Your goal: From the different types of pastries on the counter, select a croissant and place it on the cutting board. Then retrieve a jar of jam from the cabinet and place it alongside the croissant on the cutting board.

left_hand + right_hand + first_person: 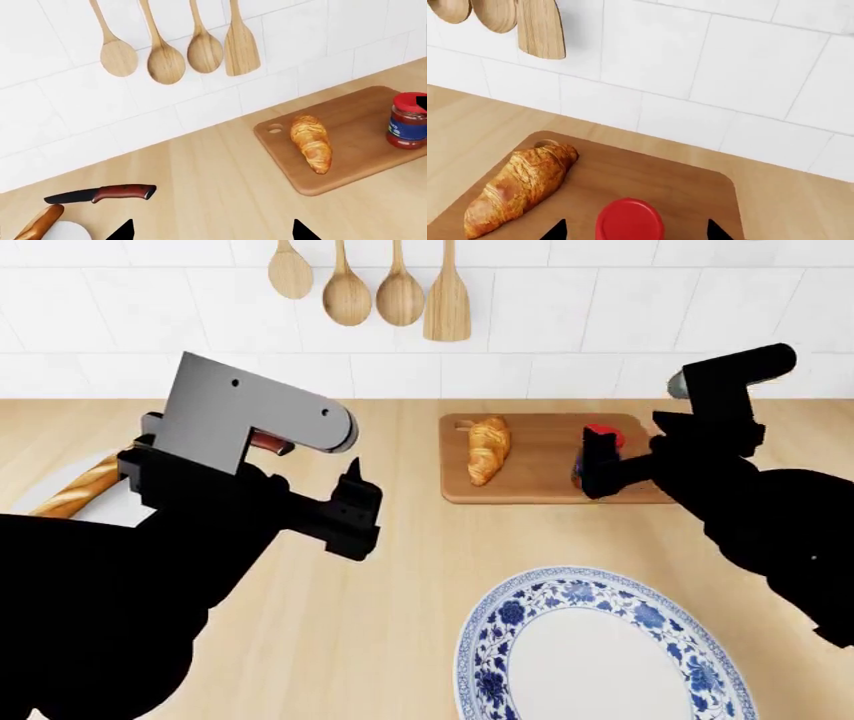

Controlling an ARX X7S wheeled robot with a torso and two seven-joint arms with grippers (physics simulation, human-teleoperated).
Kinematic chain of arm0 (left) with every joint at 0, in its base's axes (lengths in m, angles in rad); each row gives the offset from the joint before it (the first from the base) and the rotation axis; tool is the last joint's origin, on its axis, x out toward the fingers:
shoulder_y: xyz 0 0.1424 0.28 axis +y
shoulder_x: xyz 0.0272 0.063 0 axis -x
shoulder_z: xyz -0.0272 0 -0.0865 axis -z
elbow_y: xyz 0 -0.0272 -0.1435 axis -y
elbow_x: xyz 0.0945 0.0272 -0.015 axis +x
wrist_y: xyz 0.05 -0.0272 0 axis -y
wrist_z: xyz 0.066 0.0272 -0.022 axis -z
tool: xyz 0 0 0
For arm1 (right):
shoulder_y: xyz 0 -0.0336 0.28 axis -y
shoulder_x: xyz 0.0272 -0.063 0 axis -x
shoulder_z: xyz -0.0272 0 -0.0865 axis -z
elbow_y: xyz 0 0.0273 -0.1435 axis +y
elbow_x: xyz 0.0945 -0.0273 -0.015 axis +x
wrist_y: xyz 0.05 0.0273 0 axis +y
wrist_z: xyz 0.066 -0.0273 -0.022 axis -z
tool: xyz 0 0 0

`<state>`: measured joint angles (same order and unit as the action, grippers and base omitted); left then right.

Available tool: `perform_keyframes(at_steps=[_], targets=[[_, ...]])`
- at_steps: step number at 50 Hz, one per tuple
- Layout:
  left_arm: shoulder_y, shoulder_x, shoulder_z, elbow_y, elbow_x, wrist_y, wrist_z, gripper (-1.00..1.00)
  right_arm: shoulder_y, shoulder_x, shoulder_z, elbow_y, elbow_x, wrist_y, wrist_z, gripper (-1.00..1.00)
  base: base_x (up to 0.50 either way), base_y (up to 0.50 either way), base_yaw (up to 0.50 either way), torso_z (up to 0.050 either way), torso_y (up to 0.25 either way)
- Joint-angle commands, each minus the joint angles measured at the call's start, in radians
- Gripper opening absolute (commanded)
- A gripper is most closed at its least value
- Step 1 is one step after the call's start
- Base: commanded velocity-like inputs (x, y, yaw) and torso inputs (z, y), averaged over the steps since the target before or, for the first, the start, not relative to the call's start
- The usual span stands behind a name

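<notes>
Head view: croissant (489, 450) and jar of jam (594, 455) share the cutting board (534, 485), the jar upright between the right gripper's (597, 472) spread fingertips, apparently just set down. Left gripper (358, 508) hangs apart, empty.

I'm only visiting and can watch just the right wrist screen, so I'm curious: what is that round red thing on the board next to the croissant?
Observer: It is the lid of a jar of jam. The left wrist view shows its side, with dark red contents and a blue label.
Operator: Are there any other pastries around?
Observer: Yes, the head view shows a long baguette far to the robot's left, off the cutting board.
Operator: Is anything closer to the robot?
Observer: A blue-and-white patterned plate lies on the counter, nearer the robot than the board.
</notes>
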<state>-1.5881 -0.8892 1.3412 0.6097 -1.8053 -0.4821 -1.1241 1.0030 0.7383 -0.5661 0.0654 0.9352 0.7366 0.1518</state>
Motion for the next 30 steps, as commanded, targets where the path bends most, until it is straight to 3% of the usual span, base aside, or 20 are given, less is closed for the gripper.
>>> perform_keyframes(at_steps=[1,15,30], targets=[[-0.012,-0.002,-0.007,0.005,-0.013,-0.006,-0.006,1.0,0.0,0.075,0.067,-0.123,0.08,0.027,0.028,1.0,0.0,0.0,0.0,0.0,0.0],[-0.025,-0.007,-0.015,0.01,-0.025,-0.014,-0.011,1.0,-0.038,0.197,0.21,-0.306,0.262,0.029,0.062,1.0,0.0,0.0,0.0,0.0,0.0],[-0.052,-0.018,-0.029,0.048,-0.057,-0.025,-0.039,1.0,-0.236,0.372,0.405,-0.471,0.397,-0.078,0.124,1.0,0.0,0.0,0.0,0.0,0.0]])
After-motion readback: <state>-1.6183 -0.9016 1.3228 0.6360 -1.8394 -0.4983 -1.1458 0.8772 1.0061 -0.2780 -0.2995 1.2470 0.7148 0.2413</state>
